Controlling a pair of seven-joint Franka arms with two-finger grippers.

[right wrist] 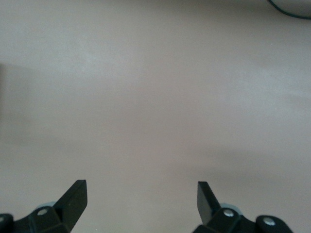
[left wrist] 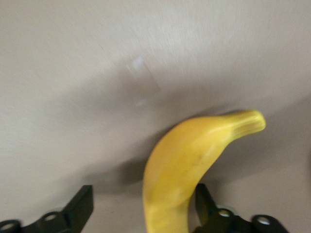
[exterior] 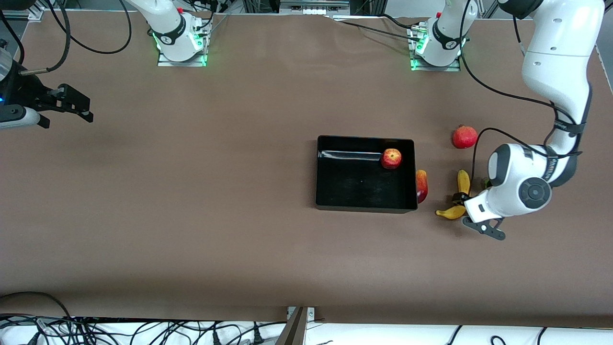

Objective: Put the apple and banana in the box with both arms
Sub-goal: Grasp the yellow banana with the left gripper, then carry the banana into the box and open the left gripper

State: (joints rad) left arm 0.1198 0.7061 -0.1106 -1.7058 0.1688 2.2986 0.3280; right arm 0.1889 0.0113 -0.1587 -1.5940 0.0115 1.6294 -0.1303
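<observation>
The apple (exterior: 391,158) lies in the black box (exterior: 335,191), in the corner toward the left arm's end and the robots' bases. The banana (exterior: 463,181) lies on the table beside the box, toward the left arm's end. My left gripper (exterior: 460,197) is down over the banana's middle, open. In the left wrist view the banana (left wrist: 189,160) stands between the fingers of my left gripper (left wrist: 143,194), close against one finger (left wrist: 206,201), with a wide gap to its fellow. My right gripper (exterior: 81,108) waits open and empty at the right arm's end of the table; the right wrist view shows it (right wrist: 141,187) over bare table.
A red-orange mango-like fruit (exterior: 421,186) lies against the box's outer wall, between the box and the banana. A round red fruit with a crown tip (exterior: 464,136) lies farther from the front camera than the banana. The brown tabletop (exterior: 191,191) stretches toward the right arm's end.
</observation>
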